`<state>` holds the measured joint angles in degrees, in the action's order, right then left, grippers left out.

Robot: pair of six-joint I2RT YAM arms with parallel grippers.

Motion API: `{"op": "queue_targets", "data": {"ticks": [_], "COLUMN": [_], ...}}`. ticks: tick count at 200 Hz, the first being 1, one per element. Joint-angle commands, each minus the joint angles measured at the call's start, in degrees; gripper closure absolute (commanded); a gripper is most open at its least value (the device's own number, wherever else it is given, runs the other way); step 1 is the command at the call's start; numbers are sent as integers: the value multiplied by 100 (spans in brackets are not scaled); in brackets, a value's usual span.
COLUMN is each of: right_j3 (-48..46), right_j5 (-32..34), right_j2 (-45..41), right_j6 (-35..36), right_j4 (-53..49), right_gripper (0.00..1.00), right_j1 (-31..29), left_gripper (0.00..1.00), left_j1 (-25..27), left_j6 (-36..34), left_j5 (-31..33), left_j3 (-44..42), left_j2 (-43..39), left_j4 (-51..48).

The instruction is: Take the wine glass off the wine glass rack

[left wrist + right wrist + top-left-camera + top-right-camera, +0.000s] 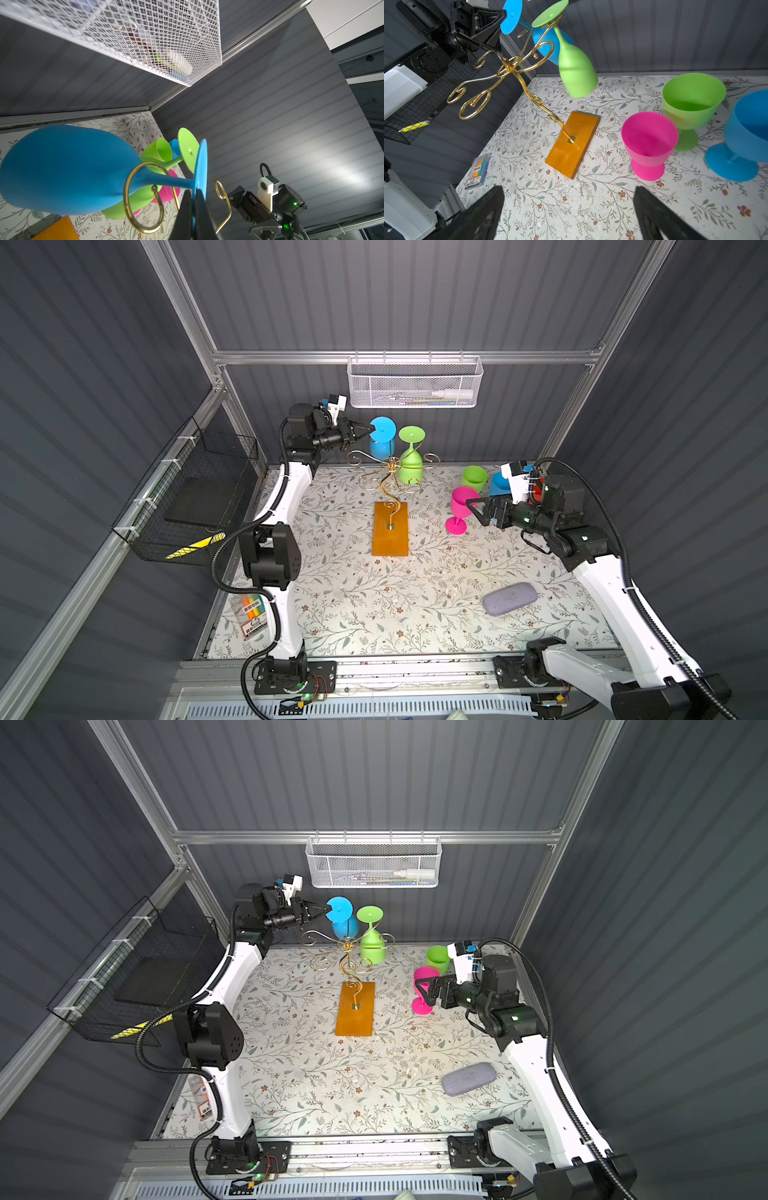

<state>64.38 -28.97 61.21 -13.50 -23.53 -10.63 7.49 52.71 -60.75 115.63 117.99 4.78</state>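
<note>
The left tool (194, 193) is clenched on the foot's edge of the blue wine glass (62, 170), which hangs upside down with its stem in a scroll arm of the wine glass rack (390, 533); the right tool (473, 511) is released, well apart. The grasp seems made, so the next move calls for sliding the stem out through the scroll's opening without tipping the rack.

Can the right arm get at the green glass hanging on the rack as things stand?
Probably yes: the right pincer is open, and the hanging green glass faces it with nothing between.
</note>
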Motion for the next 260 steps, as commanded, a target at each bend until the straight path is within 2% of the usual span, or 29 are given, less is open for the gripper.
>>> {"op": "queue_targets", "data": {"ticks": [1,55,122,260], "right_j3": [-49,-75,-77,-84], "right_j5": [-38,-21,-21,23], "right_j2": [-109,-144,-118,-120], "right_j6": [-24,-21,-13,18], "right_j4": [76,63,68,41], "right_gripper": [1,1,1,1], "right_j1": [17,17,17,17], "left_gripper": [100,100,100,100], "left_j1": [42,104,78,-186], "left_j6": [-111,-139,-642,-679], "left_j5": [-235,-380,-446,-520], "left_j3": [-6,21,-10,-58], "left_j2": [-215,-155,-279,-404], "left_j4": [6,-54,-597,-658]}}
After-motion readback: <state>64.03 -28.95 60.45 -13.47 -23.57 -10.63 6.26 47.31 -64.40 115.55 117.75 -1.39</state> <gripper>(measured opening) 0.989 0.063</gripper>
